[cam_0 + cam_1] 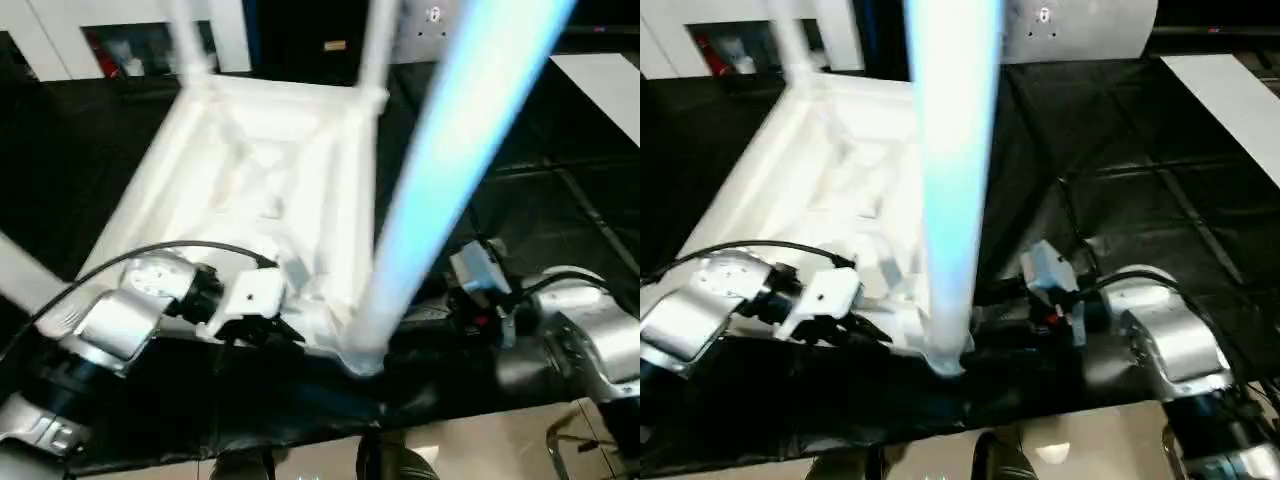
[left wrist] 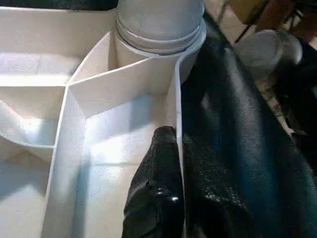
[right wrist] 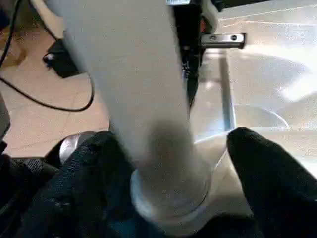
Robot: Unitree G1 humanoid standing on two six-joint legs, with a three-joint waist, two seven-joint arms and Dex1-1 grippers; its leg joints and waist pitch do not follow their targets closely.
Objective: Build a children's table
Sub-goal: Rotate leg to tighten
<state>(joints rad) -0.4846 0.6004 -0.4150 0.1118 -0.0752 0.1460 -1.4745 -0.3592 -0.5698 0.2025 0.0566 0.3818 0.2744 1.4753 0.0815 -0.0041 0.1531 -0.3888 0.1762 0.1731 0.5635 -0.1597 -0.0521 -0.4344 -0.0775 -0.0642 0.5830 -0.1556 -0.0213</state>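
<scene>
The children's table top (image 1: 250, 170) lies upside down on black cloth, ribbed underside up. A long white leg (image 1: 450, 150) stands in its near corner socket (image 1: 365, 355). Two more legs (image 1: 190, 40) (image 1: 375, 40) rise from the far corners. My left gripper (image 1: 285, 332) is shut on the top's near rim (image 2: 176, 99) beside that socket; one black finger (image 2: 158, 183) lies inside the wall. My right gripper (image 3: 173, 168) stands open astride the leg's base (image 3: 163, 148). One finger (image 3: 89, 173) is against the base, the other (image 3: 267, 173) is apart from it.
A white cabinet (image 1: 130, 40) stands at the back left, and a white panel (image 1: 610, 80) lies at the back right. The black cloth (image 1: 560, 200) ends near me at a tan floor (image 1: 480, 440). A white tube (image 1: 25, 270) crosses the left edge.
</scene>
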